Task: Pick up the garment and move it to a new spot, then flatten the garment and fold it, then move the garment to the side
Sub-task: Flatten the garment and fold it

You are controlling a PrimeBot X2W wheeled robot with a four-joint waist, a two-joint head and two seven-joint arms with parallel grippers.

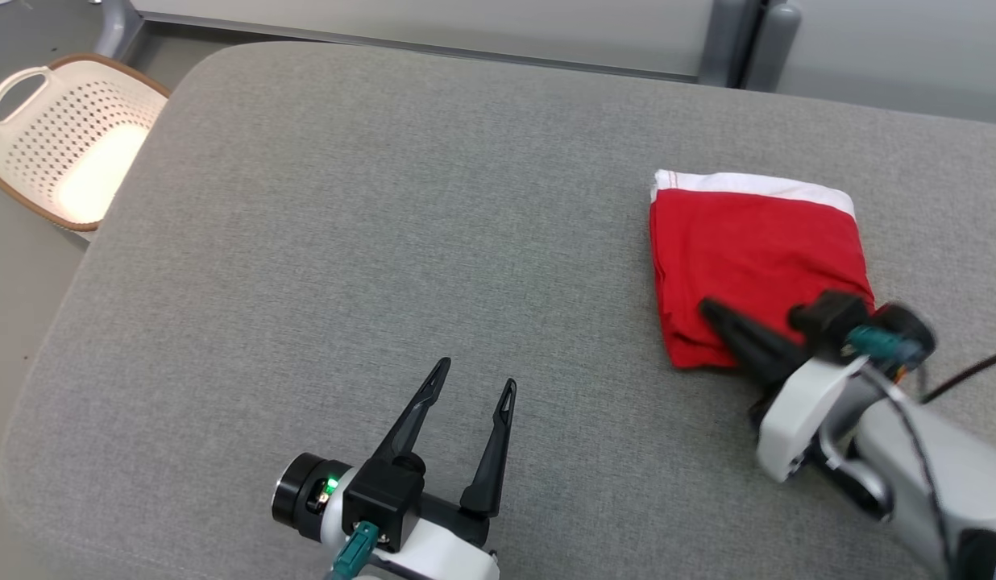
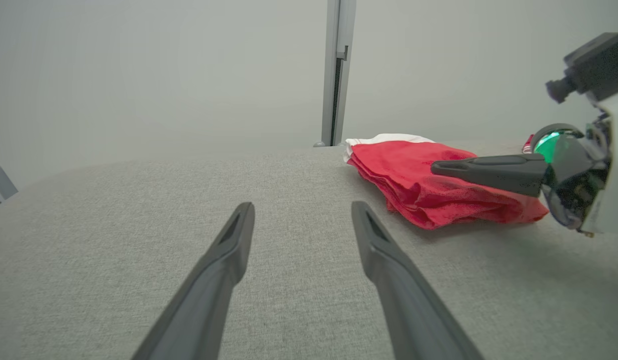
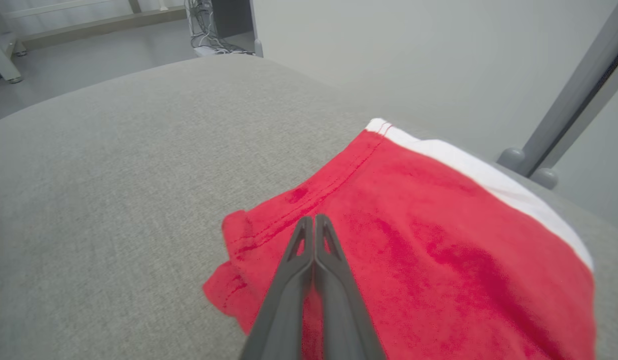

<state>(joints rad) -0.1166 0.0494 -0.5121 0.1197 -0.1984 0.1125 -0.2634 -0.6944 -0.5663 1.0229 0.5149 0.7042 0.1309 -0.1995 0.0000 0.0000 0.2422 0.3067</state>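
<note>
Folded red garment (image 1: pixel 752 258) lies on the tabletop (image 1: pixel 385 201), right side. My right hand (image 1: pixel 710 309), pressed together, sits over its near edge, pinching nothing; left hand (image 1: pixel 476 373) spread. Soft, light, floppy: I'd pinch all layers there.

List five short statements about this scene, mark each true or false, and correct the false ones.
1. The red garment lies folded on the grey cushion. True.
2. The left gripper is shut. False: its fingers stand apart over bare cushion.
3. The right gripper is shut, its tips over the garment. True.
4. The garment lies in the basket. False: the basket stands beyond the cushion's left edge, apart from the garment.
5. The garment has a blue band. False: its white band runs along the far edge.
</note>
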